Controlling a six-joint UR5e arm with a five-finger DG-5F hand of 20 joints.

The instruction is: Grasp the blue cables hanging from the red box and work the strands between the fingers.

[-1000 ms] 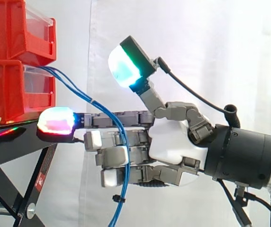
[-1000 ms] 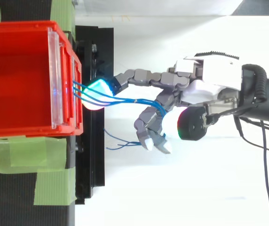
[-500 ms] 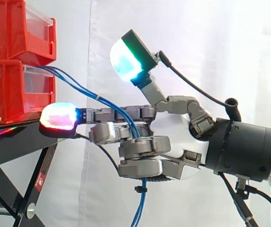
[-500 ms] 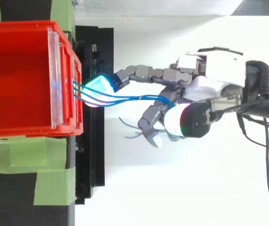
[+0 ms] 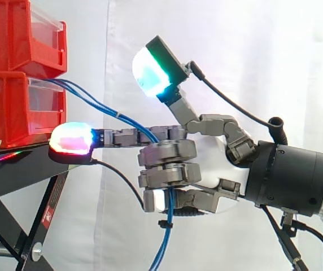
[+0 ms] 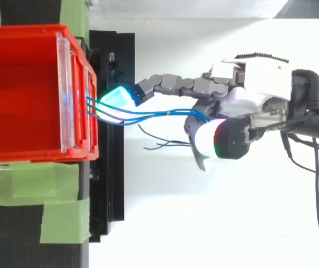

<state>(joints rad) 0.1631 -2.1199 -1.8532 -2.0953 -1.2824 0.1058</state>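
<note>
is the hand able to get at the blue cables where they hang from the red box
Yes, it seems so: the hand has its lower fingers curled round the blue cables, which run freely from the red box with nothing in between.

Several thin blue cables [image 5: 96,103] come out of the front of the red box [image 5: 9,107]. They slant down together across the gap, pass inside the curled fingers of the hand [image 5: 209,169] and dangle loose below it.
</note>
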